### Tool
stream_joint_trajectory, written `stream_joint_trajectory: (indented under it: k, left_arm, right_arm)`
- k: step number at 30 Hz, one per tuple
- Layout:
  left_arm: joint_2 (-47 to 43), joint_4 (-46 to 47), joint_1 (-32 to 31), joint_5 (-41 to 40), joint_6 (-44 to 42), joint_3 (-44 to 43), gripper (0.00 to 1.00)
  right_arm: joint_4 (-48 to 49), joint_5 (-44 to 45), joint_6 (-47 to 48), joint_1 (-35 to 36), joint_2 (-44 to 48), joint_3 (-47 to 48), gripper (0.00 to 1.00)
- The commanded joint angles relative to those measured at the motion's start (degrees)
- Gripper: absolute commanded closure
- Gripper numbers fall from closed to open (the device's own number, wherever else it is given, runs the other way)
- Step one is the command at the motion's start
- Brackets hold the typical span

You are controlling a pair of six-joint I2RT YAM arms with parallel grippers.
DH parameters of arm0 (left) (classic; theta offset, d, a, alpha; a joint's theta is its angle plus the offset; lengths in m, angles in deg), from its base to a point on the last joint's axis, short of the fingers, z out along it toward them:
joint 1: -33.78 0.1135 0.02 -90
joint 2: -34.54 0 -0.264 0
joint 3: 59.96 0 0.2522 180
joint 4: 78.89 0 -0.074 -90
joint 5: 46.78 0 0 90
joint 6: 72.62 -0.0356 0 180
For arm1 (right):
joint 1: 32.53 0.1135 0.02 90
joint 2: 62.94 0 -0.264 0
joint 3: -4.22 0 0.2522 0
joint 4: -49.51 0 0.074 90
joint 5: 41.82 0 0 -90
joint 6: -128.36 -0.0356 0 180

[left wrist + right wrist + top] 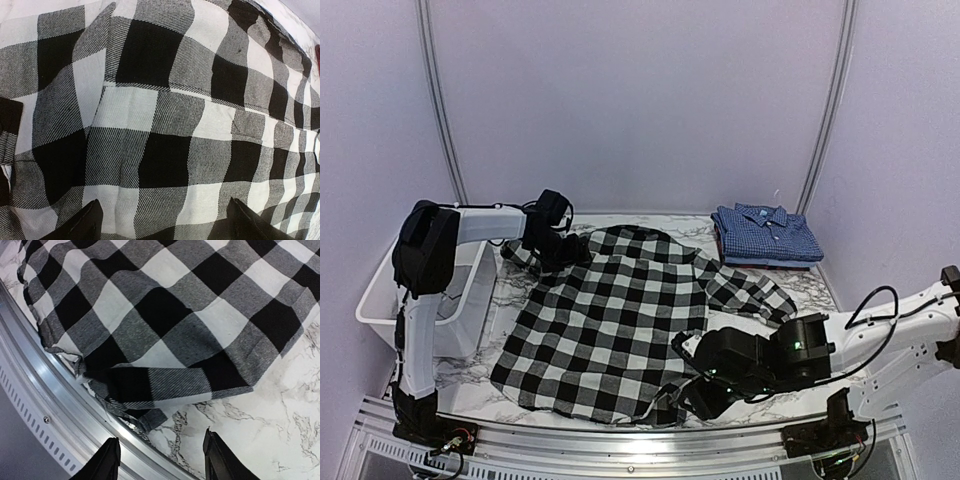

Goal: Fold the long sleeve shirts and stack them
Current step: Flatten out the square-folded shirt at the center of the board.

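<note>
The black-and-white buffalo-check shirt [620,320] lies spread flat across the marble table; no lettering shows. The blue fine-checked shirt [766,234] lies folded at the back right. My left gripper [563,250] hovers over the check shirt's upper left part, near the collar; its jaws are open and empty above the cloth [165,150], fingertips [87,220] apart. My right gripper [705,398] is low at the shirt's near right hem corner [150,410], open and empty, with fingertips [215,450] straddling bare marble and the metal rail.
A white plastic bin [460,300] stands at the table's left edge beside the left arm. A metal rail [60,405] runs along the table's near edge. The shirt's right sleeve [750,292] lies angled in front of the blue shirt.
</note>
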Motion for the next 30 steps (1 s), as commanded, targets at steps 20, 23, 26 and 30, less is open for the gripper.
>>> stream_joint_trajectory:
  k: [20,23,26,30]
  left_arm:
    - [0.8,-2.5,1.1,-0.2,-1.5,-1.8,0.11]
    - [1.1,-2.6,1.2,-0.4,-1.4,-1.9,0.11]
    - [1.6,-2.5,1.5,-0.6,-1.4,-2.0,0.11]
    - [2.3,-2.7,2.0,-0.9,-1.3,-2.2,0.11]
  right_arm:
    - [5.0,11.8,-11.3,3.8,-11.2,5.1,0.54]
    - [2.4,12.9,-11.7,3.8,-11.1,5.9,0.75]
    - [-0.1,12.0,-11.6,3.8,-10.6,5.9,0.92]
    - [-2.6,10.3,-11.9,4.3,-7.8,3.7,1.0]
